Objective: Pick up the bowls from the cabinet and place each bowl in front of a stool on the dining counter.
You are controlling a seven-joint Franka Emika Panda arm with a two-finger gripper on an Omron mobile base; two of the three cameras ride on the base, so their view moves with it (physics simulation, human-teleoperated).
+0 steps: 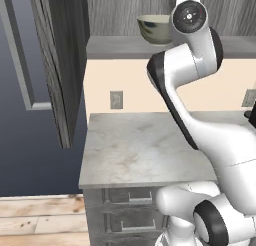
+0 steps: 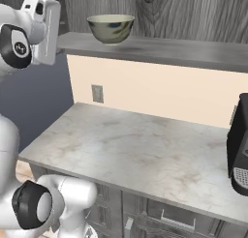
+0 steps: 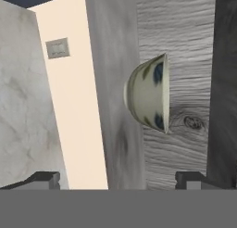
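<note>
Fingertips (image 3: 45, 178) of the two-finger gripper (image 3: 118, 180) were seen spread wide apart, nothing held between them. Ahead, well apart from them, the round grey-white bowl with dark bluish pattern (image 3: 149, 93) was found upright on the flat grey shelf (image 2: 184, 51) of the dark grey wood-grain wall cabinet (image 1: 62, 65), above the marble-topped drawer counter (image 2: 145, 150).

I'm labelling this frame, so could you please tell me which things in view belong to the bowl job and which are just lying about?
Belongs to the job:
- patterned bowl, upright on the shelf
- cabinet shelf
- cabinet door, open
- gripper, jaws apart, holding nothing

Just lying about:
- marble drawer counter
- wall outlet
- black appliance
</note>
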